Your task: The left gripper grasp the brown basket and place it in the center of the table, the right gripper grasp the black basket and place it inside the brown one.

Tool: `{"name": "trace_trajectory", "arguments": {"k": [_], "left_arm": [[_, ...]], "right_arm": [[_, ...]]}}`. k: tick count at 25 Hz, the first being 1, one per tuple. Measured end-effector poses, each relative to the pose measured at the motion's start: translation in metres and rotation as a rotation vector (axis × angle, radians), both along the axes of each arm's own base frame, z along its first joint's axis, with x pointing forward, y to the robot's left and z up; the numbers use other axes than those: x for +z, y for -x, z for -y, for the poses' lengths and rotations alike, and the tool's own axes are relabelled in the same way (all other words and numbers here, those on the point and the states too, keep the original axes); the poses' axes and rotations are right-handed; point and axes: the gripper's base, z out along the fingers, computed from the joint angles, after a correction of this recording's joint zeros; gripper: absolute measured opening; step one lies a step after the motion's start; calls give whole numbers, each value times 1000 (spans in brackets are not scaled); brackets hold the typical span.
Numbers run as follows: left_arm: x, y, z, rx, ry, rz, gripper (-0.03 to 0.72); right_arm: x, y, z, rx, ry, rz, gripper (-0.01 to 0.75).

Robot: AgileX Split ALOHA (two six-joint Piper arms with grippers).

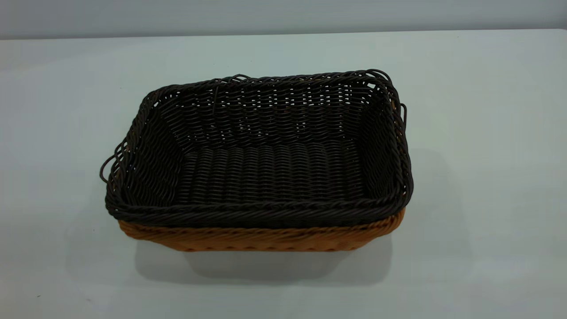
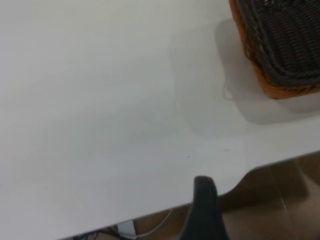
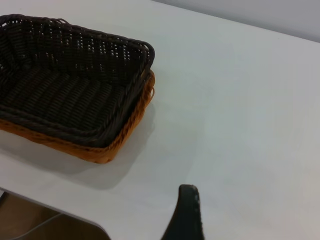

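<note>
The black basket (image 1: pixel 274 173) sits nested inside the brown basket (image 1: pixel 266 239), whose tan wall shows only below the dark rim along the near side. The pair stands mid-table (image 1: pixel 478 133). Neither gripper appears in the exterior view. In the left wrist view, my left gripper (image 2: pixel 242 202) hangs over the table's edge, far from the baskets (image 2: pixel 280 90), with one dark finger (image 2: pixel 205 205) showing and nothing beside it. My right gripper (image 3: pixel 225 205) hovers above bare tabletop, apart from the black basket (image 3: pixel 65 90) and the brown rim (image 3: pixel 115 147), holding nothing.
The table's edge with a notch (image 2: pixel 245 175) and brown floor beneath show in the left wrist view, with a white cable (image 2: pixel 150 231) below. Another table edge runs at the corner (image 3: pixel 60 215) in the right wrist view. A grey wall (image 1: pixel 283 15) lies behind.
</note>
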Motion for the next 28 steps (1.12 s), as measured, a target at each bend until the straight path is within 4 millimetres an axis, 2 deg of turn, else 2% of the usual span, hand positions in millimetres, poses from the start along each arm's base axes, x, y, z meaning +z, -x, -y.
{"name": "trace_trajectory", "arguments": {"k": [4,12,16,28], "left_arm": [[0,0,0,20,1,3,525],[0,12,-5,223,52,83,525],[-1,18,-5,228,62,128,525],[-1,18,-5,230,64,130,524]], "right_arm": [[0,0,0,0,0,0,574],[0,0,0,0,0,1,574],[0,0,0,0,0,1,574],[0,0,0,0,0,1,574]]}}
